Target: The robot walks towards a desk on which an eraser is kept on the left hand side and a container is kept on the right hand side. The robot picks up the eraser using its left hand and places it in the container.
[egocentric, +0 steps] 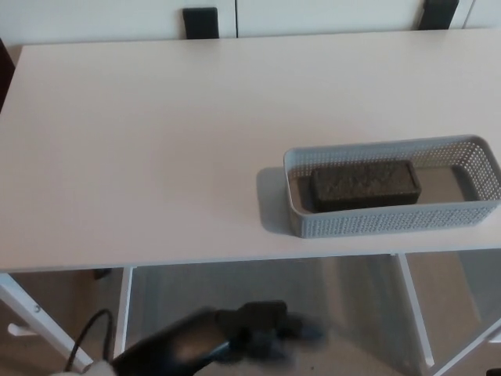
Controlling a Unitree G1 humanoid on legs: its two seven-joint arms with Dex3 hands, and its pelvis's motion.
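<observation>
From my head view, the eraser lies flat inside the grey container (a perforated basket) on the desk's right near side. My left hand hangs blurred below the desk's near edge; I cannot tell its grip.

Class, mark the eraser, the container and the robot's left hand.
eraser (365,185), head view, middle of its dark top.
container (391,222), head view, near perforated wall.
left hand (262,327), head view, blurred middle, below the desk edge.
</observation>
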